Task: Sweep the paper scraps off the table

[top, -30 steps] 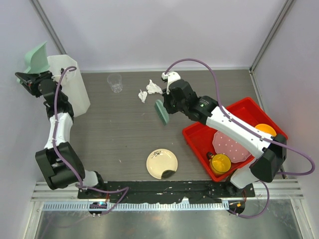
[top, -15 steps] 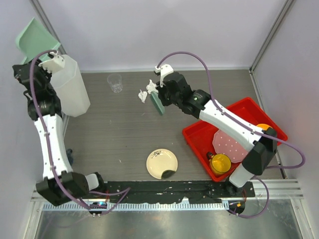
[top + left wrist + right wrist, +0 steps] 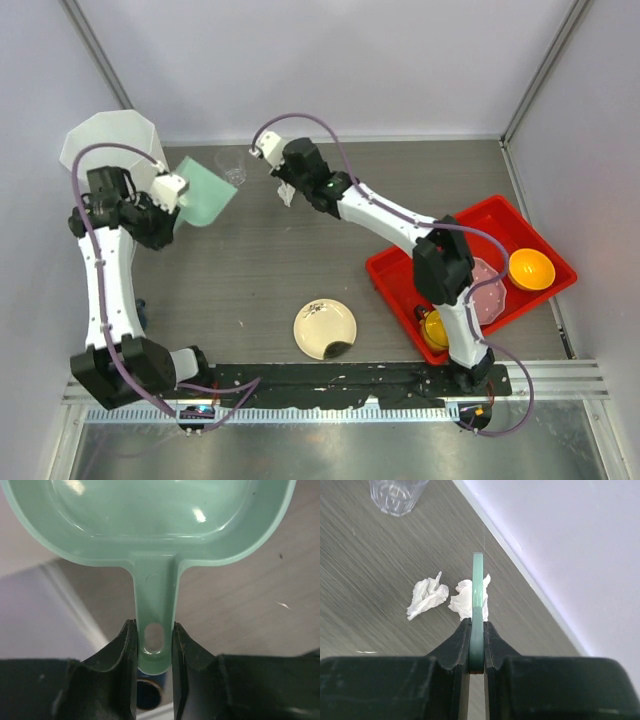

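Two crumpled white paper scraps (image 3: 426, 596) lie close together on the dark wood-grain table (image 3: 250, 270) near the back wall. One of them shows in the top view (image 3: 287, 193) beside my right arm. My right gripper (image 3: 477, 630) is shut on a thin green brush (image 3: 478, 587), seen edge-on, which stands just over the right-hand scrap (image 3: 463, 600). In the top view the right gripper (image 3: 292, 178) is at the back middle. My left gripper (image 3: 154, 630) is shut on the handle of a pale green dustpan (image 3: 150, 515), held well above the table's left side (image 3: 205, 192).
A clear plastic cup (image 3: 231, 165) stands left of the scraps, between dustpan and brush. A white bin (image 3: 105, 140) is at the back left. A red tray (image 3: 395, 272) with bowls and a pink plate is at the right. A cream plate (image 3: 325, 328) lies near the front.
My left arm has swung the dustpan from above the white bin down towards the table beside the cup. My right arm has carried the brush back and left to the scraps.
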`<state>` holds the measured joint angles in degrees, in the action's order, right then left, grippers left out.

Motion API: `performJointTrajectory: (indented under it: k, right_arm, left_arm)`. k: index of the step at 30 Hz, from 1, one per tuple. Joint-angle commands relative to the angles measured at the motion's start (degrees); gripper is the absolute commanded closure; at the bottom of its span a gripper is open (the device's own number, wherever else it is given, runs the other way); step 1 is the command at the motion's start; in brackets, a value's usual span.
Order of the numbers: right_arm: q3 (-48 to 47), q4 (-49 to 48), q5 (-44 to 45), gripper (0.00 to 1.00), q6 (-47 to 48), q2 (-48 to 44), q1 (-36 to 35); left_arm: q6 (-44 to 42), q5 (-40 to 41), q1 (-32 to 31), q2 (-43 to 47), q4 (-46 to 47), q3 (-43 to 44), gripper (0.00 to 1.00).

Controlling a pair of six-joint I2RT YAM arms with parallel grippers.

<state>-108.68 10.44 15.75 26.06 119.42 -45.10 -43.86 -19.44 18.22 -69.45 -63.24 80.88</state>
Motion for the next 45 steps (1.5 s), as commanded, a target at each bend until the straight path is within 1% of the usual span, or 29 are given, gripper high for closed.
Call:
performJointTrajectory:
  k: [1,2,5,7,9,13,16,17,18,21,24,27,29,33,35,37,38,39,41,42,44,45]
  right_arm:
    - [-3.9,-9.4,1.7,0.99,20.3,4.1,-2.7]
    - [-4.3,-9.2,0.5,0.99,21.2,4.9,-2.8]
    - [-6.4,-7.6,0.5,0.99,23.1,8.0,-3.0]
    - [-5.9,-5.9,0.2,0.99,24.6,9.4,-3.2]
    - [-4.2,-3.9,-0.5,0.99,26.0,9.7,-3.7]
    - [0.1,0.8,0.4,0.99,26.8,8.4,-5.8]
    - [6.8,1.7,0.3,0.99,26.7,3.3,-8.8]
    - [8.7,1.4,-0.2,0.99,26.6,-0.3,-9.5]
    - [12.5,1.0,-0.6,0.99,25.8,-2.1,-10.3]
    - [17.8,1.9,-1.2,0.99,23.9,-8.3,-13.3]
    - [21.0,2.8,-1.2,0.99,21.1,-14.3,-15.9]
    - [20.6,3.4,1.1,0.99,15.9,-17.7,-16.4]
    - [18.1,4.1,4.3,0.99,12.3,-18.5,-16.4]
    - [13.1,9.9,11.3,0.99,6.8,-19.3,-16.4]
    - [12.0,12.0,13.3,0.99,2.9,-20.0,-16.4]
    - [12.1,13.7,15.9,0.99,-0.3,-20.4,-16.2]
    - [11.8,16.3,16.3,0.99,-2.2,-20.4,-16.0]
    - [11.6,17.8,16.3,0.99,-8.1,-20.1,-15.7]
    - [10.1,23.3,14.8,0.99,-14.8,-18.7,-14.3]
    - [9.5,25.3,14.3,0.99,-20.8,-18.2,-13.8]
    - [8.2,30.2,12.8,0.99,-26.0,-16.6,-11.6]
    - [8.3,31.0,12.0,0.99,-28.5,-16.2,-10.8]
  left_arm:
    - [3.1,-2.6,-0.1,-1.7,-6.2,-7.1,1.0]
    - [2.4,-1.2,-0.1,-2.4,-6.1,-8.3,1.0]
    - [0.7,1.2,-0.1,-4.6,-5.5,-12.1,1.0]
    - [-0.2,3.6,-0.1,-5.7,-4.4,-15.0,1.0]
    - [-0.7,5.9,-0.1,-7.4,-3.0,-17.4,1.0]
    - [-0.8,7.7,-0.1,-9.6,0.7,-19.0,1.0]
    - [-2.6,8.2,-0.1,-10.6,1.8,-19.4,1.0]
    - [-3.2,8.5,-0.2,-10.9,2.1,-19.5,1.0]
    - [-4.0,8.9,-0.4,-11.0,2.9,-19.9,1.0]
    - [-4.9,10.6,-1.7,-11.9,3.7,-20.3,1.0]
    - [-6.2,10.6,-3.3,-12.6,3.0,-20.7,1.0]
    - [-7.6,10.0,-4.9,-12.4,3.0,-21.1,1.0]
    - [-8.9,9.6,-5.4,-12.3,2.3,-20.9,1.0]
    - [-13.6,7.2,-6.2,-11.3,-2.5,-20.2,1.0]
    - [-16.1,6.9,-7.7,-10.6,-3.7,-21.2,1.0]
    - [-16.2,8.4,-10.6,-9.7,-3.4,-22.2,1.0]
    - [-16.2,8.9,-11.4,-9.6,-3.1,-22.8,1.0]
    - [-15.8,9.2,-12.4,-10.1,-2.4,-22.9,1.0]
    - [-15.3,9.3,-14.3,-11.5,-2.1,-21.9,1.0]
    - [-14.4,9.6,-14.9,-12.3,-2.0,-21.3,1.0]
    - [-13.6,10.7,-16.3,-15.3,-1.9,-19.3,1.0]
    - [-13.2,11.1,-16.7,-16.2,-1.9,-18.7,1.0]
